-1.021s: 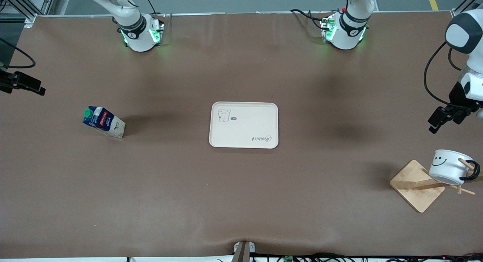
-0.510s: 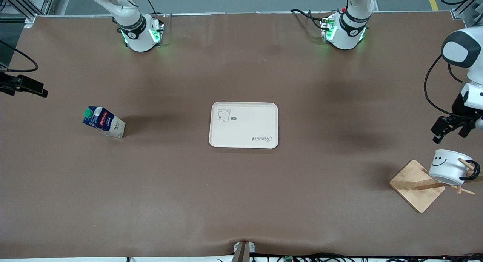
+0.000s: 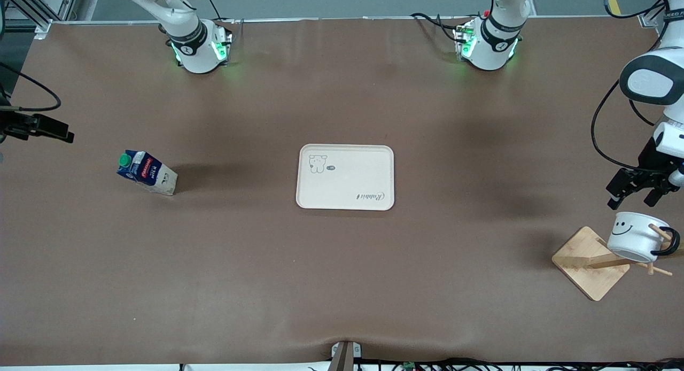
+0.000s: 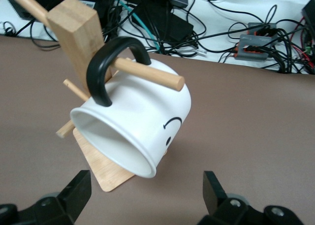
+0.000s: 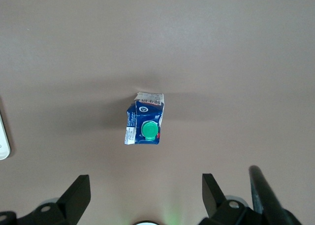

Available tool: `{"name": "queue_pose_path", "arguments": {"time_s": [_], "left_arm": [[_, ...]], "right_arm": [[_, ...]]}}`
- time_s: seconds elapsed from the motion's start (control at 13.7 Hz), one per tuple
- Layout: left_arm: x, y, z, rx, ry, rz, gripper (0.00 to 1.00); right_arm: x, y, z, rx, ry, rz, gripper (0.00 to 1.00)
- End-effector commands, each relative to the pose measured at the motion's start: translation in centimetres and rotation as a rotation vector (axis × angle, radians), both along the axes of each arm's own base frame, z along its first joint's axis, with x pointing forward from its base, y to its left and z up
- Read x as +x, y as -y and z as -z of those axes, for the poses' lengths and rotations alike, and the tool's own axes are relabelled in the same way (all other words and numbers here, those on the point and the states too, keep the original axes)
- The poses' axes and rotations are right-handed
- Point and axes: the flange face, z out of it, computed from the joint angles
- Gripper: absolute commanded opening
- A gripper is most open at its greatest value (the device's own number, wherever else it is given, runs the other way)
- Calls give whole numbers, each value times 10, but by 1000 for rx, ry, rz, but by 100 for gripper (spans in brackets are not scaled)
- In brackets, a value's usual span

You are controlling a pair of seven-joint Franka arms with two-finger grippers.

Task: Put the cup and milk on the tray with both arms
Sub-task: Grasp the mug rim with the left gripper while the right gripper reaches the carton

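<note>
- Cup hangs tipped on its side on a wooden rack at the left arm's end of the table, its black loop handle hooked over one of the rack's pegs, the smiley face showing on its white wall.
- Left gripper is up in the air just above the cup and the rack, apart from both, with its two black fingers spread wide and nothing between them; in the left wrist view the cup's open mouth points toward that claw and sits between the lines of its fingers.
- Milk stands upright on the brown table toward the right arm's end, green cap on top, well apart from the tray.
- Right gripper hangs high over the table with the milk carton below it, a little ahead of the claw; its fingers are spread apart and hold nothing. In the front view only a black part of that arm shows at the picture's edge.
- Tray lies flat in the middle of the table, between the two claws and well apart from each, with the bear drawing in one corner and the script lettering in the corner across from it; nothing rests on it.
</note>
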Motion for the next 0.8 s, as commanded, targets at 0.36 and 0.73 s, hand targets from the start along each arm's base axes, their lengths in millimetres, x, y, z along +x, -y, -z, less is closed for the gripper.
{"name": "queue_pose_path", "arguments": {"time_s": [0.36, 0.73], "left_arm": [[17, -10, 9, -26, 65, 73, 68], [19, -10, 11, 7, 69, 123, 41]], "right_arm": [[34, 15, 64, -6, -38, 14, 100], [29, 7, 91, 0, -105, 14, 100]]}}
